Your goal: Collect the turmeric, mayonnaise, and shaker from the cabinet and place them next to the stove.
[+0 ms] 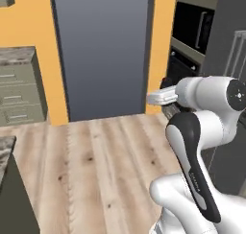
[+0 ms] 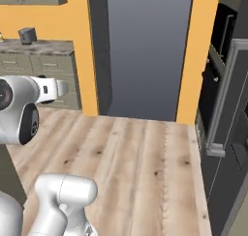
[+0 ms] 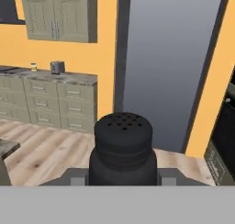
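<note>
The shaker, a black bottle shape with a perforated top, stands upright in the hand view between my dark fingers. My gripper is shut on it, held well above the wooden floor. The white hand points toward the doorway, and it also shows at the left in the right base view. Far off on a stone-topped counter stands a tiny pale yellow jar, likely the mayonnaise. A dark flat patch at the counter's left end may be the stove. The turmeric is out of view.
A tall grey doorway panel sits between orange walls. Dark oven units line the right side. Drawer fronts run under the far counter, with a grey block on top and closed wall cabinets above. A counter corner juts in at the left.
</note>
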Available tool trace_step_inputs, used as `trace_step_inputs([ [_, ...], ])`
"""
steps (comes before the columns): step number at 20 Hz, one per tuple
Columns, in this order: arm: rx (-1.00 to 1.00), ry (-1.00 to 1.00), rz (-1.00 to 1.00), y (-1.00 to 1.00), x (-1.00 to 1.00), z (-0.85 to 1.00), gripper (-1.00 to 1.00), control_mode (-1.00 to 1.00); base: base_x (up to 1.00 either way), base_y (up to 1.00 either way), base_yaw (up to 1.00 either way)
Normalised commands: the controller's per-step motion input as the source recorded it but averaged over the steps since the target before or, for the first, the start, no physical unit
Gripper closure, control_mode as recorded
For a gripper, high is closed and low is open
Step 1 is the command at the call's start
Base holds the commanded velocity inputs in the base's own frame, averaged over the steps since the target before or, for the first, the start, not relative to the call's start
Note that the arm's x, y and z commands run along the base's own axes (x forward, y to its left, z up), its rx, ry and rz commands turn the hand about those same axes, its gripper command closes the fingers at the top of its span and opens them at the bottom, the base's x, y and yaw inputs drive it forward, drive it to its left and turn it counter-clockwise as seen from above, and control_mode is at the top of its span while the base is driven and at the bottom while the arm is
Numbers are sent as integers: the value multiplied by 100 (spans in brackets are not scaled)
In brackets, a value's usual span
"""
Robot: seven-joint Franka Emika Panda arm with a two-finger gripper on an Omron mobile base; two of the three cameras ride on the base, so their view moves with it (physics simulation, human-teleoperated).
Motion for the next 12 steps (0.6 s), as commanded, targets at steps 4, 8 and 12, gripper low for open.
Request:
trace_step_inputs([
  [4, 0, 0, 0, 0, 0, 0, 100, 100, 100, 12, 35],
  [8, 0, 0, 0, 0, 0, 0, 100, 100, 100, 7, 32],
  [12, 0, 0, 0, 0, 0, 0, 100, 100, 100, 8, 29],
])
